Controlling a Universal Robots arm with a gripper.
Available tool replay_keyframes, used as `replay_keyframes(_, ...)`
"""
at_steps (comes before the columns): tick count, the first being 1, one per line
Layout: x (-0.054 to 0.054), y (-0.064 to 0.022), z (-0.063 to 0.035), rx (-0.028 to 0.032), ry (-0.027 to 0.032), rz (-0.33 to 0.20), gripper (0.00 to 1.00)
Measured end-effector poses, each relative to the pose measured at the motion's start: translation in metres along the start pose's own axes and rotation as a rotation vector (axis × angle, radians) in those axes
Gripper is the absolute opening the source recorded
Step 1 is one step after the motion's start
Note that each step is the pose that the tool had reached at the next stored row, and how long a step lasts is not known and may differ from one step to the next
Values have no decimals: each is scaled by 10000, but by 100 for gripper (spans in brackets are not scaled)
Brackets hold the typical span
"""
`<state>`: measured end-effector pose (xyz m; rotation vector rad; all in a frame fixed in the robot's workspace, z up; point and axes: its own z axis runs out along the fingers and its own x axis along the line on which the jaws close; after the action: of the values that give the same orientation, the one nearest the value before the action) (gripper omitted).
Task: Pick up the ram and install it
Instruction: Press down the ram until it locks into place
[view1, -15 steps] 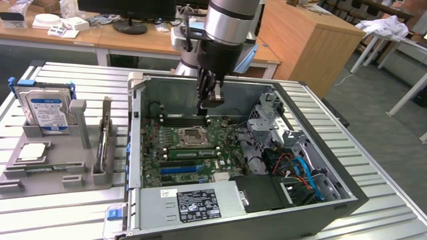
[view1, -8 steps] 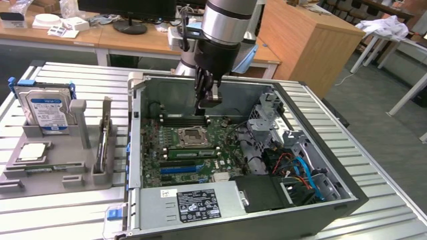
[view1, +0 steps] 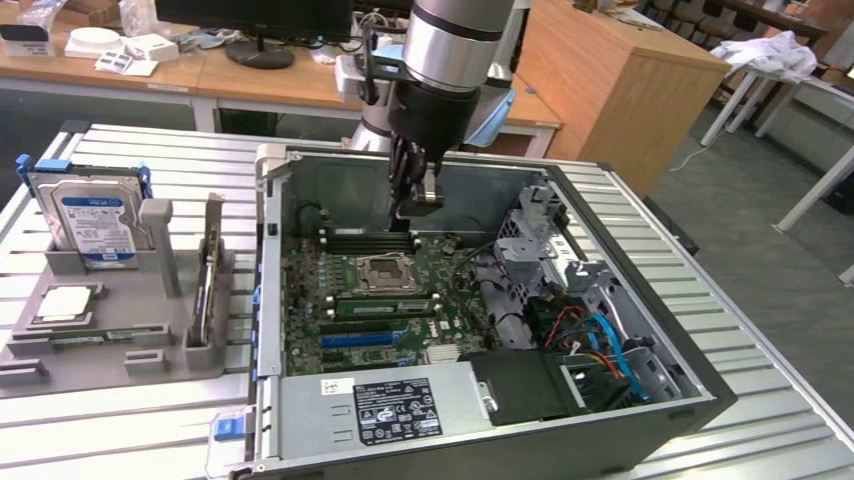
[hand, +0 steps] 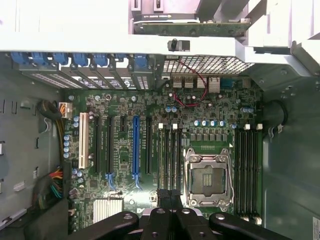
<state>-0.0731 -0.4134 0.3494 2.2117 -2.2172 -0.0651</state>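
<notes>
**A:** Starting with the exterior view: where is the ram lying in relation to the hand?

**B:** The hand (view1: 416, 212) is hanging inside the open computer case (view1: 694, 380), raised above the motherboard. The ram (view1: 382, 306) is lying below it, on the near side of the processor socket (view1: 384, 272), between that socket and the blue expansion slot (view1: 358, 340). Its long axis is running from the exterior view's left to its right, and the hand is sitting over the right-hand part of that run.

**A:** How is the ram looking?

**B:** It is showing as a long, thin, bright green strip with small dark chips. It seems to be standing on edge in a slot, though I cannot tell whether it is fully seated.

**A:** And the fingers?

**B:** They are pressed together. I am not making out anything between them, and the hand and the ram are apart.

**A:** Now the wrist view?

**B:** The hand (hand: 169, 197) is pointing down at the bank of memory slots (hand: 170, 155) beside the processor socket (hand: 207, 177). The slots are running straight away from the closed fingertips, so the hand is lining up with the bank's long axis near one end. Seen edge-on, the ram is too thin for me to pick out among the slots.
</notes>
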Motion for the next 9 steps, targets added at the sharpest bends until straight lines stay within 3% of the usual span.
replay_keyframes(9,1,-2,46,0,0,0,11)
